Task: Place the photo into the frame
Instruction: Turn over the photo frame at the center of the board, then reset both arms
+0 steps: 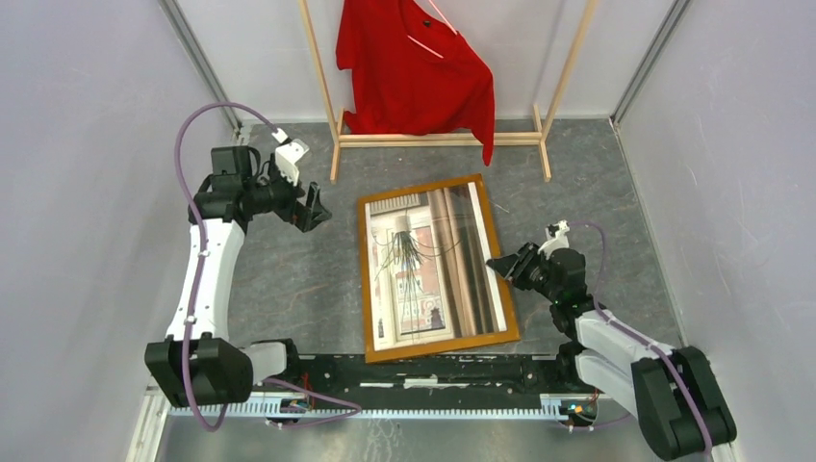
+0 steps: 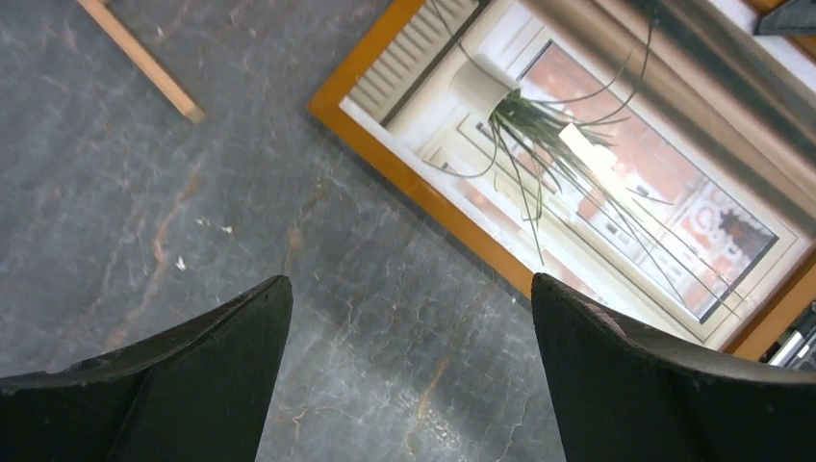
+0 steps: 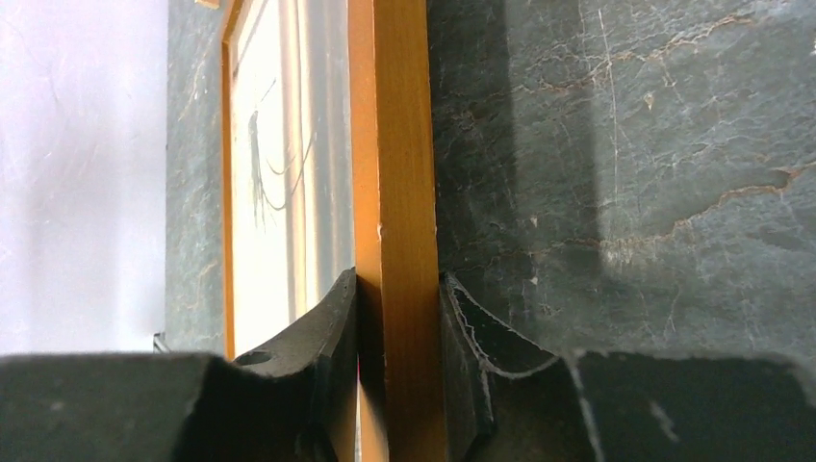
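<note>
Seeing as the grey table (image 1: 289, 279) has plenty of bare surface left and right of the work, room isn't the problem. The clothes rack (image 1: 438, 140) stands beyond the far end, near the top rail, so I wouldn't shove anything that way.

The frame (image 1: 443, 345) lies mid-table, its right side slightly raised, a bit skewed, with its bottom rail close to the near edge. The photo (image 1: 414, 279) sits inside its borders, plant side up. Glare hides the right strip, so I can't tell if it's fully seated there.

The right gripper (image 1: 502, 265) is pinched on the frame's right rail, one finger each side. The left gripper (image 1: 313, 207) hangs spread wide over bare table just off the top-left corner, holding nothing.

My guess: use the right clamp as an anchor and have the left press any proud edge of the print down gently, no sliding.
</note>
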Tool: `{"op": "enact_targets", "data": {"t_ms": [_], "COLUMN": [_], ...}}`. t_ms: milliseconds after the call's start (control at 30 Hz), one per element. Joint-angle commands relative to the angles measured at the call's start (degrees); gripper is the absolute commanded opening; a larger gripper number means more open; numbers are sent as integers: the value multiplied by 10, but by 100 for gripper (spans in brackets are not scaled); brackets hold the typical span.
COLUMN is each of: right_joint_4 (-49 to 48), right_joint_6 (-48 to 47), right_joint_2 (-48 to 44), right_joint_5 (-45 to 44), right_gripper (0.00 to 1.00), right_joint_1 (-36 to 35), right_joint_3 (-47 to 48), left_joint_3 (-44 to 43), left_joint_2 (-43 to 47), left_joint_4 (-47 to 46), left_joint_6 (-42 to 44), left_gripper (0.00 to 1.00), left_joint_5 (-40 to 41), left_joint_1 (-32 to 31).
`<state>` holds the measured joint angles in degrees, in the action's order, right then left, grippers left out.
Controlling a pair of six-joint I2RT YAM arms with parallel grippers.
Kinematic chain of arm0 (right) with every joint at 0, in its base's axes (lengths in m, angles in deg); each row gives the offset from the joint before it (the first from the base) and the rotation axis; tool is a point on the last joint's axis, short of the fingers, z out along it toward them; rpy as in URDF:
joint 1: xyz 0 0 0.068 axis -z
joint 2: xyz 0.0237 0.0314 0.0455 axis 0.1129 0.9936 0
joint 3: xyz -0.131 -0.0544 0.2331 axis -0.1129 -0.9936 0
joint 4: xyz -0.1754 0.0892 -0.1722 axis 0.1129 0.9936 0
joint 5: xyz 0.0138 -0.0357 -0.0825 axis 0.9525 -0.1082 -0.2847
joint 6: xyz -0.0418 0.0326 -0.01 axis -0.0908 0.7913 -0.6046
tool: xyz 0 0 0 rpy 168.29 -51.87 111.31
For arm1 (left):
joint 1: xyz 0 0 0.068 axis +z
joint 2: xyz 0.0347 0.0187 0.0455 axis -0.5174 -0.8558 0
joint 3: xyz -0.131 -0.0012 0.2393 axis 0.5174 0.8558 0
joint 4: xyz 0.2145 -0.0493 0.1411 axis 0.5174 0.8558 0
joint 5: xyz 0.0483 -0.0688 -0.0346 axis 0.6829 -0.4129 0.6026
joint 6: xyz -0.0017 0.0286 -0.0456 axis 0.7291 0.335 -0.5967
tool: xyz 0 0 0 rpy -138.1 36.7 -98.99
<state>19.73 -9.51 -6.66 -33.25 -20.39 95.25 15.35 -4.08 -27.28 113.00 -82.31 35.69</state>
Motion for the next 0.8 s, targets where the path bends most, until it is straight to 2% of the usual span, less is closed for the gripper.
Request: {"op": "enact_targets", "data": {"t_ms": [0, 67, 100, 133, 167, 200, 367, 500, 600, 700, 767], "right_joint_4": [-39, -14, -3, 11, 25, 42, 130, 178, 181, 129, 100], "right_joint_6": [-29, -58, -75, -90, -105, -117, -183, -242, -261, -343, -360], "right_joint_2": [45, 50, 52, 52, 53, 53, 37, -13, -34, -23, 4], "right_joint_5": [-107, -127, -136, -145, -152, -162, -244, -399, -558, -667, -735], "right_gripper": [33, 42, 51, 66, 90, 98, 98, 98, 98, 98, 98], "right_joint_1": [-17, -17, -17, -17, -17, -17, -17, -14, -14, -12, -10], "right_joint_3": [-3, 11, 19, 28, 36, 47, 92, 115, 116, 104, 96], "left_joint_3": [39, 63, 76, 84, 91, 96, 114, 150, 216, 301, 361], "left_joint_2": [-6, -6, -5, -5, -6, -9, -23, -25, -20, -16, -22], "left_joint_4": [-24, -42, -49, -55, -60, -64, -94, -176, -296, -432, -529], "left_joint_6": [-13, -14, -12, -11, -11, -11, -23, -56, -113, -173, -203], "left_gripper": [100, 100, 100, 100, 100, 100, 100, 100, 100, 100, 100], "left_joint_5": [37, 52, 56, 59, 61, 63, 71, 81, 113, 134, 127], "left_joint_1": [3, 5, 6, 6, 8, 9, 20, 42, 48, 48, 48]}}
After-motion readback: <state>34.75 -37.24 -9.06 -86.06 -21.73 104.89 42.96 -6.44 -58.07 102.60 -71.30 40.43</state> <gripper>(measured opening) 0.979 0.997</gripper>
